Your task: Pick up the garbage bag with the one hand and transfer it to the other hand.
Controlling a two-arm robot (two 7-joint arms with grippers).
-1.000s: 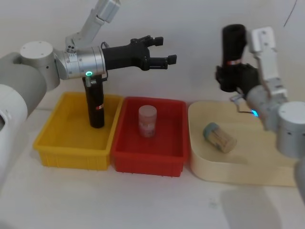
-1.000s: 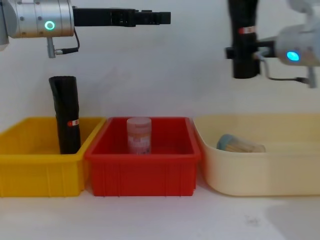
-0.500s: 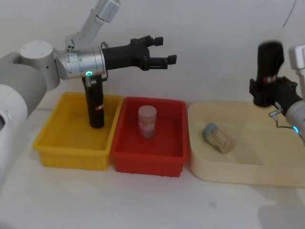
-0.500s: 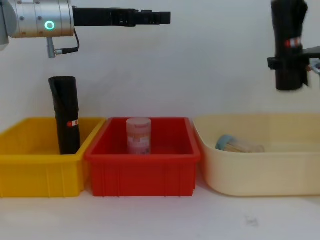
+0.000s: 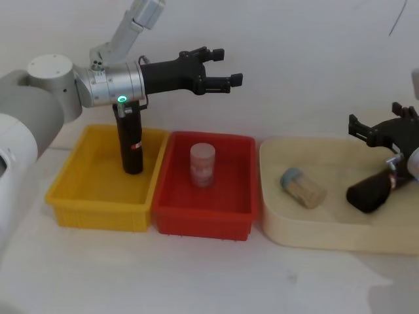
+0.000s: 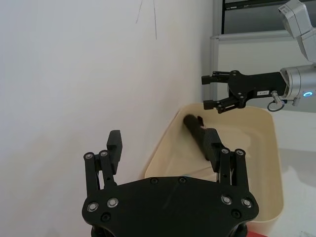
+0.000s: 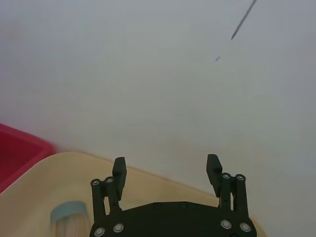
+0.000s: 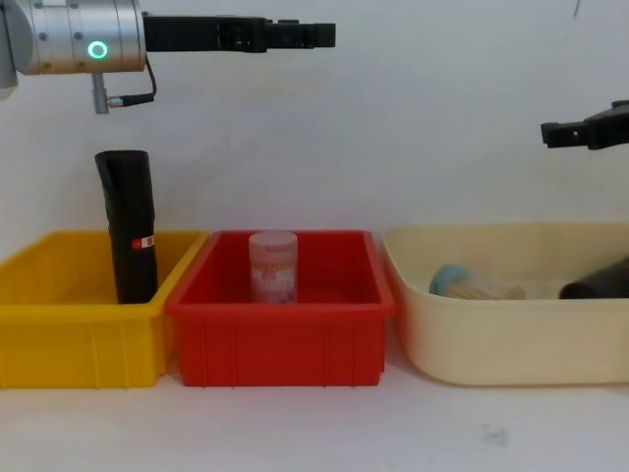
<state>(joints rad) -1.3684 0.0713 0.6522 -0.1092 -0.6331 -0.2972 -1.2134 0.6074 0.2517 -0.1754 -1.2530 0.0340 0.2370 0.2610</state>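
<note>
A black garbage bag roll [image 5: 368,193] lies tilted in the cream tray [image 5: 314,235], also seen at the tray's right end [image 8: 598,283] and far off [image 6: 194,132]. My right gripper [image 5: 357,129] hangs open just above it, holding nothing [image 7: 166,170] [image 8: 550,131] [image 6: 205,92]. A second black roll with a red-and-white band [image 5: 131,147] stands upright in the yellow bin [image 5: 78,209] [image 8: 132,228]. My left gripper [image 5: 230,67] is open and empty, held high above the red bin [image 8: 326,35] [image 6: 163,145].
A clear jar with pinkish contents [image 5: 202,165] stands in the red bin [image 5: 196,226]. A jar with a grey-blue lid [image 5: 302,188] lies on its side in the cream tray, left of the fallen roll. A white wall rises behind the bins.
My right gripper carried the black roll rightwards and down, then opened; the roll now lies in the cream tray. The left arm has not moved.
</note>
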